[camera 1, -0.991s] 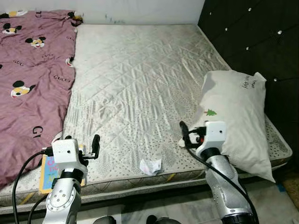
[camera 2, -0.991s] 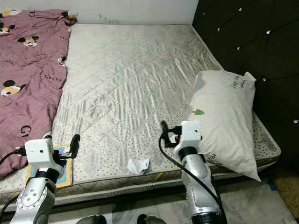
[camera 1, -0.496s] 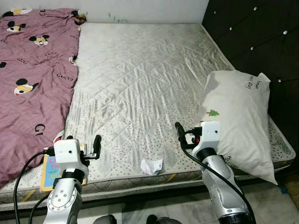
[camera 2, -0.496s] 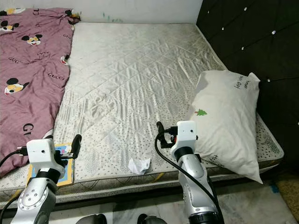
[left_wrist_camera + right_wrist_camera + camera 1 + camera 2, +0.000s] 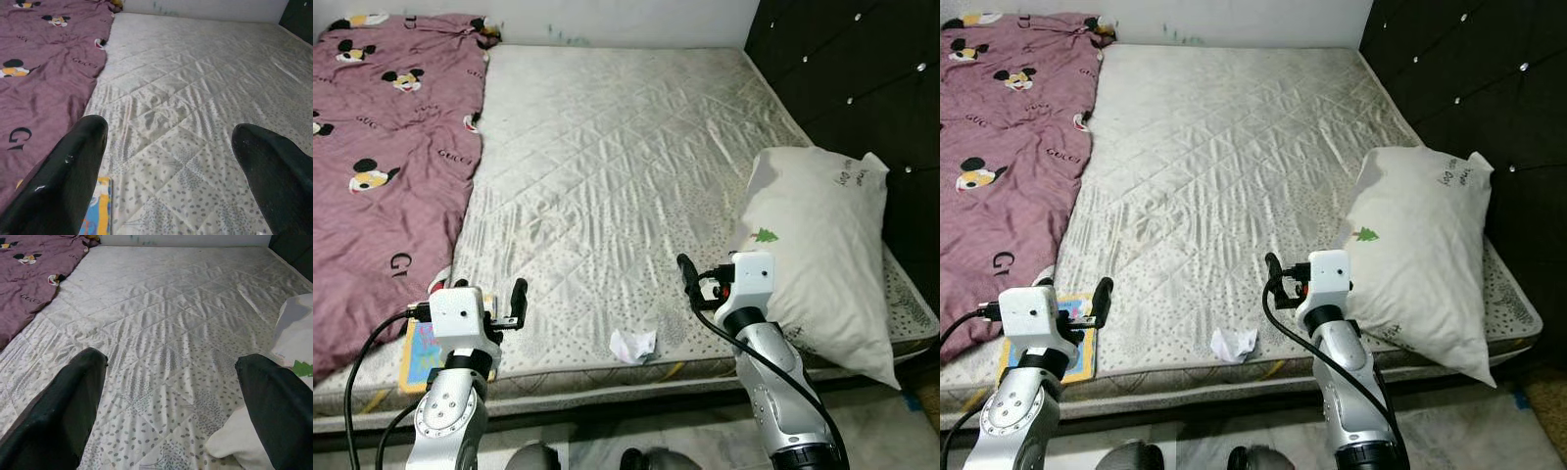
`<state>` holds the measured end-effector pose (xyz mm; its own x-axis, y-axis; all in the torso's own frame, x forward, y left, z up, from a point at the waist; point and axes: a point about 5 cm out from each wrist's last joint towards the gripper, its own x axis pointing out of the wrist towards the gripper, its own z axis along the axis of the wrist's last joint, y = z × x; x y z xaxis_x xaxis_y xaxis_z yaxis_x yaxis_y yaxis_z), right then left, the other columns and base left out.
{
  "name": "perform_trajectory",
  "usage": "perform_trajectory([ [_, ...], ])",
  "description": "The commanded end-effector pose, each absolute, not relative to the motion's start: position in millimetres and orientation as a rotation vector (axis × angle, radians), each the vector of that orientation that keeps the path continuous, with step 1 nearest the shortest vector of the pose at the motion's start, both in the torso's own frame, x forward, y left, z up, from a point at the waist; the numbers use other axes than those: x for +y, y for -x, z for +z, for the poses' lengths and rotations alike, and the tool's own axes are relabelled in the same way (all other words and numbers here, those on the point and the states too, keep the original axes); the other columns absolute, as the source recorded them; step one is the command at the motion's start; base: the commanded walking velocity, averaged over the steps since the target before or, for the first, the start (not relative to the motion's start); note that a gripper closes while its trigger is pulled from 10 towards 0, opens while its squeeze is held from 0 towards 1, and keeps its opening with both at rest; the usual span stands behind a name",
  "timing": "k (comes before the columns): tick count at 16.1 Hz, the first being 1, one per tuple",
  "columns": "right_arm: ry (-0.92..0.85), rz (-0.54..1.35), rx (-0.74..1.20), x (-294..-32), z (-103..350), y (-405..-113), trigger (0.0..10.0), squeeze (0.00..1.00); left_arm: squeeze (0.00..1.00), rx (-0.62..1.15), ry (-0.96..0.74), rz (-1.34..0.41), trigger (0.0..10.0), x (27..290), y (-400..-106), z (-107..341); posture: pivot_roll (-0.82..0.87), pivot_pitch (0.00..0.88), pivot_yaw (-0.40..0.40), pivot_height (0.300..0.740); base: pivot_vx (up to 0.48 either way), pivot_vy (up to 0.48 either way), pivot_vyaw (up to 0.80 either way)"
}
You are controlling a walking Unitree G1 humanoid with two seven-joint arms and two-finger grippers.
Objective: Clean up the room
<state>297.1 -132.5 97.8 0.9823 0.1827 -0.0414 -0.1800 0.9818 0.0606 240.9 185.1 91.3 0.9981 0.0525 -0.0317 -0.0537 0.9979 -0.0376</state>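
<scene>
Both grippers, left point(image 5: 516, 294) and right point(image 5: 685, 266), released, empty. Risk: paper scrap point(image 5: 632, 345) at 6 o'clock mattress point(image 5: 607, 147) edge slides off if nudged.

Blanket point(image 5: 382, 147): left on mattress point(image 5: 607, 157)
Pillow point(image 5: 818, 245): right, beside headboard point(image 5: 862, 88)
Paper scrap point(image 5: 632, 345): front edge, centre
Book point(image 5: 423, 345): front left

One bare quilted mattress point(image 5: 607, 157) lies before me, with one purple cartoon-print blanket point(image 5: 382, 166) over its left side. One white pillow point(image 5: 822, 255) sits at the right edge, one crumpled scrap of paper point(image 5: 632, 345) near the front, and one colourful book point(image 5: 421, 348) by the blanket.
</scene>
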Motion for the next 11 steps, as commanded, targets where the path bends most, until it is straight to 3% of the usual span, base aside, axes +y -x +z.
perform_trajectory([
  [1,-0.060,0.183,0.079,-134.0,92.2,-296.5,10.0,0.00,0.00,0.050,0.035,0.061,10.0,184.5,-239.5,87.5,0.05,0.175,-0.074,0.644,0.000,0.000,0.00],
  [5,-0.060,0.190,0.078,-132.5,92.5,-296.8,10.0,0.00,0.00,0.049,0.036,0.061,10.0,183.6,-240.4,87.5,0.05,0.175,-0.075,0.604,0.000,0.000,0.00],
  [11,-0.048,0.212,0.105,-129.0,88.4,-296.9,10.0,0.00,0.00,0.041,0.052,0.087,10.0,184.1,-241.4,87.8,0.05,0.173,-0.076,0.604,0.000,0.000,0.00],
])
